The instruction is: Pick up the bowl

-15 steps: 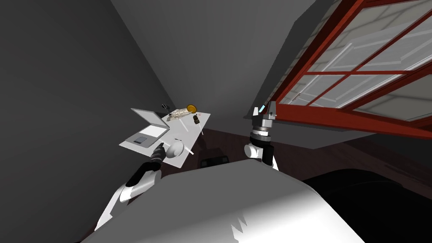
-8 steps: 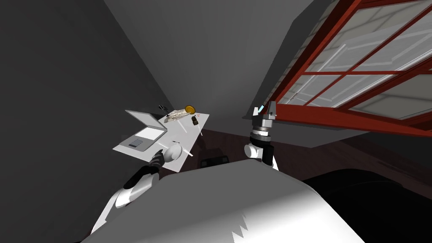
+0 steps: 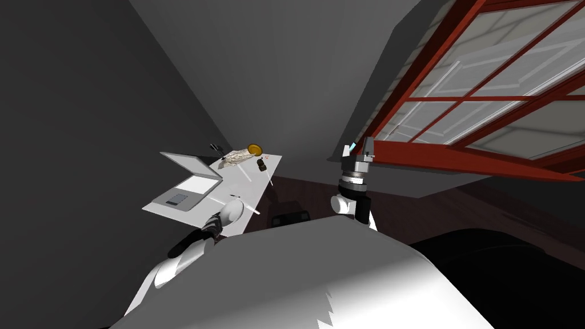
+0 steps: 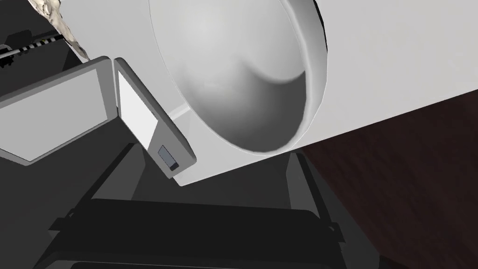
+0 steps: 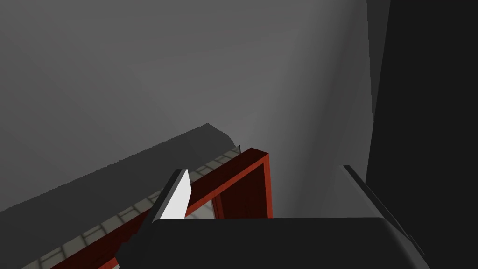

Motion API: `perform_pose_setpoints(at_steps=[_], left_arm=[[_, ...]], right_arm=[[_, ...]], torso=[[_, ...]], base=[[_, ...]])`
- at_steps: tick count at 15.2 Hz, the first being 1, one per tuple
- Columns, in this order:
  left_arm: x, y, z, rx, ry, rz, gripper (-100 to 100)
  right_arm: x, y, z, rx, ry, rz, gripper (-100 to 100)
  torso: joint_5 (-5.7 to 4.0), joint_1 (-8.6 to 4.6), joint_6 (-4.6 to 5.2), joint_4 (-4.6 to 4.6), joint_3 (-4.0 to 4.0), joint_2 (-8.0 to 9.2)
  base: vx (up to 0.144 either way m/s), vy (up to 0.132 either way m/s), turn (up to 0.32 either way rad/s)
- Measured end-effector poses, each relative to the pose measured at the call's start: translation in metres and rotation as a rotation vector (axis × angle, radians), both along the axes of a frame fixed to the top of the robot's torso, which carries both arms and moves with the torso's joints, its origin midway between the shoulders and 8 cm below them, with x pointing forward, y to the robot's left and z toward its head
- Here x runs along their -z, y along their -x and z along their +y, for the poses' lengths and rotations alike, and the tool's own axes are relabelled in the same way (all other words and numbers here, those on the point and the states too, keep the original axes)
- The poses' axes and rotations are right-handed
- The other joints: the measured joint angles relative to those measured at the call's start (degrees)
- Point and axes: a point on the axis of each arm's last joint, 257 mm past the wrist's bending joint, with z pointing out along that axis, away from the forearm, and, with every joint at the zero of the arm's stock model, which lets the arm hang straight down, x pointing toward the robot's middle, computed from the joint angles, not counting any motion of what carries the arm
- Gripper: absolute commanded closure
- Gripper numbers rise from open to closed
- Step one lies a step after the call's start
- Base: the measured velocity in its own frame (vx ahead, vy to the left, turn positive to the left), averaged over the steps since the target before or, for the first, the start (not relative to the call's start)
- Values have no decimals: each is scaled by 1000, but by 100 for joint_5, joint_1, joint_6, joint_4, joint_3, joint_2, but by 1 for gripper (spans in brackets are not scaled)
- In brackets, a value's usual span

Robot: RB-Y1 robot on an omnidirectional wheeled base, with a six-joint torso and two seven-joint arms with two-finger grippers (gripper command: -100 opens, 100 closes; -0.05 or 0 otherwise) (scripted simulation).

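Head view: white bowl (image 3: 232, 212) sits at the near edge of the white table (image 3: 254, 174), just beside the open laptop (image 3: 181, 193). Risk: with the bowl this close to the edge, a nudge from the left gripper (image 3: 215, 224) could tip it over, or shove it into the laptop. Left arm reaches low and forward, with the gripper at the bowl's near side; I cannot tell whether it has a hold. Right gripper (image 3: 357, 149) is raised high, well apart from the table, spread wide and empty.

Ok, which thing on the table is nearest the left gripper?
The white bowl, at the table's near edge beside the left gripper; the laptop and dark bottle lie farther off.
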Motion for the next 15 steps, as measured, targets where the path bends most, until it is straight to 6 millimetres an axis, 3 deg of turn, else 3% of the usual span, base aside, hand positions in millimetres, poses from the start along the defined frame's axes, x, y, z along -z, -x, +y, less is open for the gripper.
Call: perform_pose_setpoints(at_steps=[7,15], left_arm=[[32,41,3,-68,75,129,-100],[63,92,-8,-146,172,269,-100]], right_arm=[[0,0,0,0,0,0,0],[0,0,0,0,0,0,0]], torso=[[0,-1,0,1,2,3],[1,2,0,-1,-2,-4]], base=[[49,-5,-41],[62,-1,-50]])
